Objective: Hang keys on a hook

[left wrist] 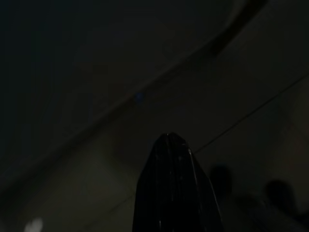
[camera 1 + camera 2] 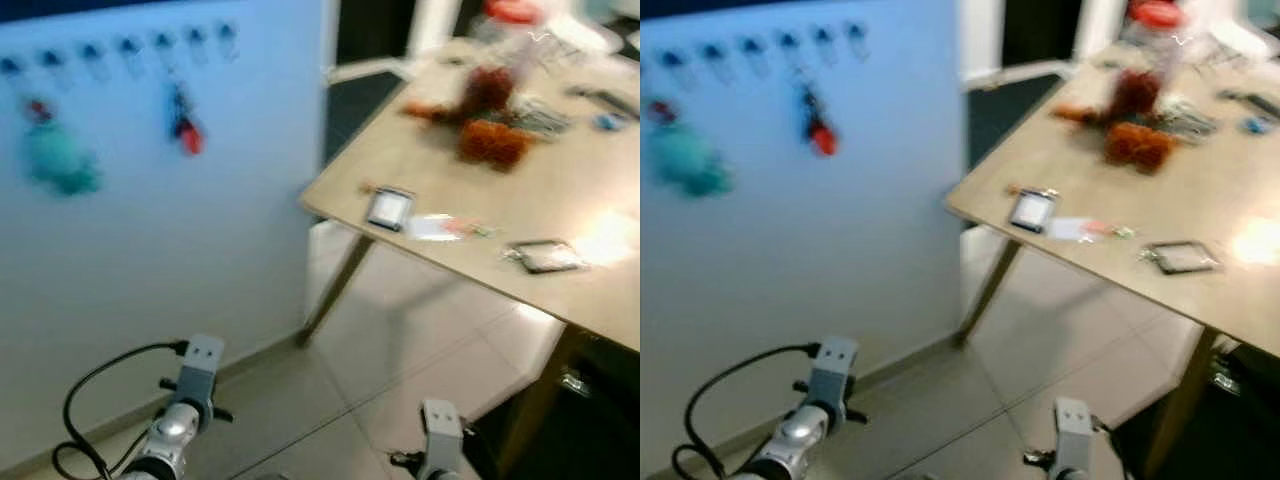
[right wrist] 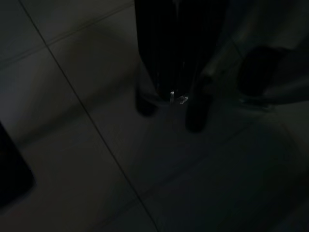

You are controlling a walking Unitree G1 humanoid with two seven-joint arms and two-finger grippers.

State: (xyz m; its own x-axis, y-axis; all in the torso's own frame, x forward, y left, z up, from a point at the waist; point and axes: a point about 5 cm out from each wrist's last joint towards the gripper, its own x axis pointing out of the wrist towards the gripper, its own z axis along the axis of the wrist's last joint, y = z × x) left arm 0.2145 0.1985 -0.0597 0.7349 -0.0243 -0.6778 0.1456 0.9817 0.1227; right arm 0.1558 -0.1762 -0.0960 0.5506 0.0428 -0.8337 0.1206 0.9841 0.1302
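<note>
Left arm: silver, low at the near left of the head views, a black cable looping off its wrist (image 2: 186, 395); it hangs idle above the tiled floor (image 2: 300, 410).
Right arm: silver wrist block (image 2: 440, 425) low at the near right, close to the table's dark leg.
Left gripper: in the very dark left wrist view the fingers (image 1: 176, 193) read as one black mass tapering to a single tip with no gap, pressed together and empty. Beyond them, floor tile lines, a dim blue dot, the wall's foot and a table leg.
Right gripper: in the right wrist view the fingers (image 3: 178, 48) form a dark block over grey tiles; something small glints at their tips (image 3: 177, 98), too dim to identify. Whether they are apart or together, I cannot tell.
Surface: light wooden table (image 2: 480, 190) at the right, blurred. Near its front edge lie a small dark-framed card or packet (image 2: 390, 208), a flat pale wrapper beside it, and a dark-rimmed flat item (image 2: 545, 256) farther right. Toward the back sit orange-brown fuzzy things (image 2: 490, 125) and a red-lidded container (image 2: 1156, 18).
Wall: pale blue-white panel (image 2: 200, 250) at the left, with a row of small blue hooks (image 2: 125, 50) near its top.
Keys: a bunch with a red tag (image 2: 186, 128) hangs from one hook in the row, well apart from both arms.
Other hanging item: a teal plush shape (image 2: 58, 155) hangs from a hook farther left.
Writing: none legible; the head views are too blurred, the wrist views too dark.
</note>
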